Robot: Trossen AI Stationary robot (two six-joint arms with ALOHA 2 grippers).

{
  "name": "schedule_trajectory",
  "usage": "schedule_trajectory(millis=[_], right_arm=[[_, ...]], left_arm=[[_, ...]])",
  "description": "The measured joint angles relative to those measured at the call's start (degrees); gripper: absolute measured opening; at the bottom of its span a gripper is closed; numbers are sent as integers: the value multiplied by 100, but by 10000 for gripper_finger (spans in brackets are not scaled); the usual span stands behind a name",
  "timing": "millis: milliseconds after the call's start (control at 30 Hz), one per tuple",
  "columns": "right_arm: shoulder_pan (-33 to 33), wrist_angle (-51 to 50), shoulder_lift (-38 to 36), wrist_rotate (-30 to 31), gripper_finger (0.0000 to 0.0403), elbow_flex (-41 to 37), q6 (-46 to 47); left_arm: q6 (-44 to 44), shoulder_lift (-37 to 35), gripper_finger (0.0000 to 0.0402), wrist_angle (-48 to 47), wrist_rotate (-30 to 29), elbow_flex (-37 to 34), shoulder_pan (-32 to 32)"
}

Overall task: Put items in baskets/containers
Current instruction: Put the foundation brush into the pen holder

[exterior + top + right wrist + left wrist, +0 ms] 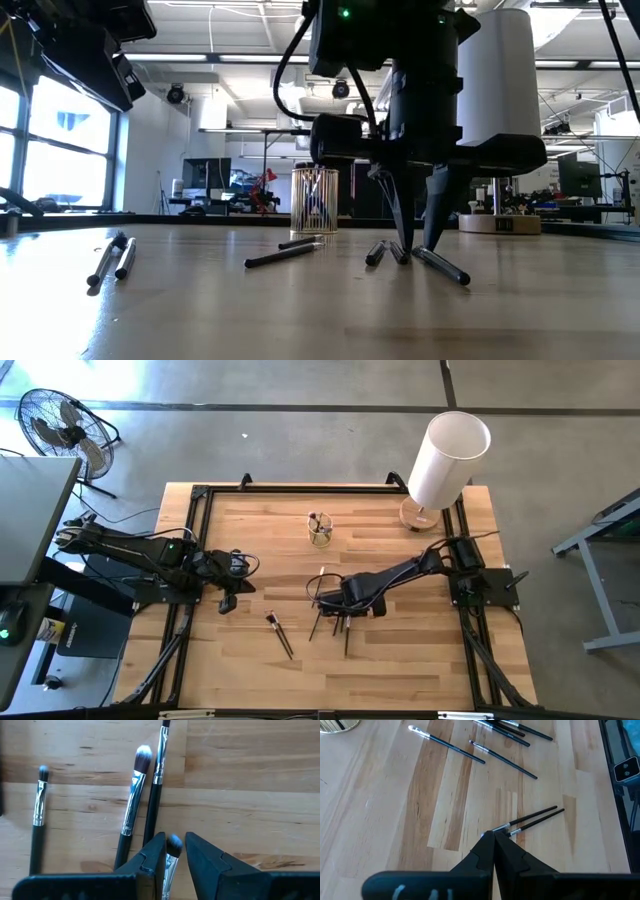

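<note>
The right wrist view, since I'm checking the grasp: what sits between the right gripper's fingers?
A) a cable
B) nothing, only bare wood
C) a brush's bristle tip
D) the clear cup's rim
C: the right gripper has its fingers open on either side of a brush, whose dark rounded bristle tip shows in the gap.

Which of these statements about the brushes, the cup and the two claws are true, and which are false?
1. The right claw is open around a brush tip. True.
2. The glass cup lies tipped over. False: it stands upright.
3. The left claw is shut. True.
4. All brushes are in the cup. False: several lie on the table, such as a pair of brushes.
</note>
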Motion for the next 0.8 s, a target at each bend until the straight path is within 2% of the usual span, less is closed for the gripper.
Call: schedule_trajectory(millis=[133, 300, 433, 600, 800], right_arm=[[11, 35, 10, 33, 67, -4, -81], [37, 81, 17, 148, 10, -15, -266], [103, 15, -89, 429, 8, -31, -306], [311, -660, -711, 1415, 3, -43, -411], [390, -1736, -1669, 2693, 2, -44, -1205]], left_arm=[[-64, -1, 0, -7, 4, 0, -1], [-66, 0, 0, -7, 5, 0, -1], [-71, -1, 0, -13, 5, 0, 0], [-118, 0, 0, -11, 7, 0, -1], [-148, 1, 0, 168, -42, 0, 0]])
